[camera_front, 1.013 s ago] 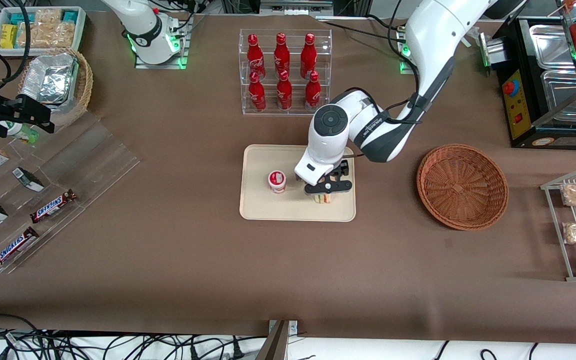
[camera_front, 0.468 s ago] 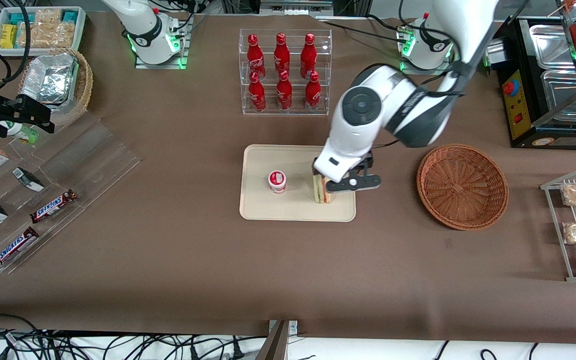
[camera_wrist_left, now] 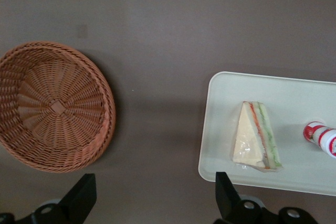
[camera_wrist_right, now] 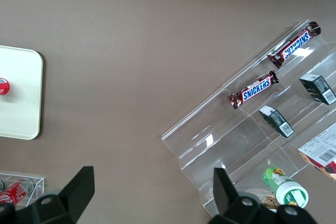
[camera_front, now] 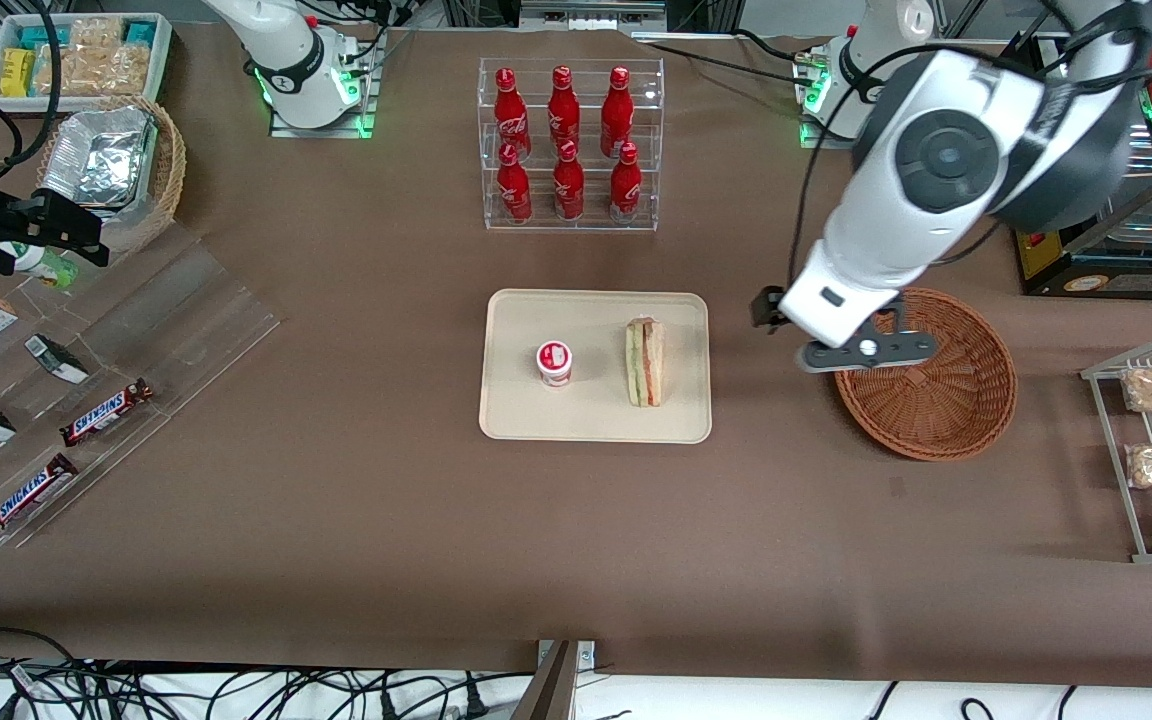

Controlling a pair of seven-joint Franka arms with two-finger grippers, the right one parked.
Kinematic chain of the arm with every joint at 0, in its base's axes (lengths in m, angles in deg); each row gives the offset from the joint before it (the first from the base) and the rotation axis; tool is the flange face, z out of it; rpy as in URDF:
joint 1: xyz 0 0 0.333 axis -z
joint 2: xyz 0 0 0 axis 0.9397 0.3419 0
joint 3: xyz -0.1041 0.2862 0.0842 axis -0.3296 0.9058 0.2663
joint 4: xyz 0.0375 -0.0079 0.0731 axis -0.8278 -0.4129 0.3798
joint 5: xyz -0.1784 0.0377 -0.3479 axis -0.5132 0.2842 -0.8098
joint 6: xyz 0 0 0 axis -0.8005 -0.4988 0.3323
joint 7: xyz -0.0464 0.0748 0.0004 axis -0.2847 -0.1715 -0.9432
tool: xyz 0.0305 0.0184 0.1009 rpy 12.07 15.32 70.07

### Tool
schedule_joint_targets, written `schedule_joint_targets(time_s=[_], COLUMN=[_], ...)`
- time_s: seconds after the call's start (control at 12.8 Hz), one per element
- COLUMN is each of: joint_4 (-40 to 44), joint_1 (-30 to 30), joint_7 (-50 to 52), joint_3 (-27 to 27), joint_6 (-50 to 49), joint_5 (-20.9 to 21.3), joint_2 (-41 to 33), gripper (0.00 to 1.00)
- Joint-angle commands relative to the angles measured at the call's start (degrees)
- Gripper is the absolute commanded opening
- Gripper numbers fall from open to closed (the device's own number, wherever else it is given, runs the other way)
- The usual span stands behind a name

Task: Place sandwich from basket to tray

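Sandwich: the sandwich (camera_front: 645,362) is a clear-wrapped triangular wedge of tan bread, its cut side showing green, pink and red layers; the wrist view (camera_wrist_left: 256,142) shows it standing on its crust edge.
Sandwich's place: it rests on the tray (camera_front: 516,415), toward the working arm's end of the tray, beside a small red-and-white cup (camera_front: 554,362) and apart from it.
Tray: flat, cream-beige, with rounded corners (camera_wrist_left: 220,169), standing nearer the front camera than the bottle rack.
Basket: the round reddish-brown wicker basket (camera_front: 946,400) sits on the table toward the working arm's end, well apart from the tray, with nothing in it (camera_wrist_left: 52,108).
Gripper: the gripper (camera_front: 861,350) hangs high above the basket's rim on the side nearest the tray; its two fingers (camera_wrist_left: 79,198) stand wide apart, holding nothing.
Change: half a second ago the gripper was at the sandwich over the tray; it has since risen and swung off toward the basket, leaving the sandwich uncovered in the same spot.
Around: a clear rack of red bottles (camera_front: 566,140) stands farther from the front camera than the tray; nothing lies between tray and basket.
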State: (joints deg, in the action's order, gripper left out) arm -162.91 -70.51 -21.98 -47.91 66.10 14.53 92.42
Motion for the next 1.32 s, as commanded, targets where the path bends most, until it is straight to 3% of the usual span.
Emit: schedule_joint_targets(time_s=[0.0, 0.47, 1.25], joint_4=[0.5, 2.0, 3.4], joint_1=[-5.0, -16.1, -19.1], joint_7=[-6.1, -22.5, -23.1], joint_3=[-0.3, -0.1, 0.1], joint_6=[-2.8, -3.9, -3.7], joint_5=[-1.9, -0.9, -1.0], joint_2=[-1.1, -1.8, -1.3], gripper=[1.0, 1.0, 1.0])
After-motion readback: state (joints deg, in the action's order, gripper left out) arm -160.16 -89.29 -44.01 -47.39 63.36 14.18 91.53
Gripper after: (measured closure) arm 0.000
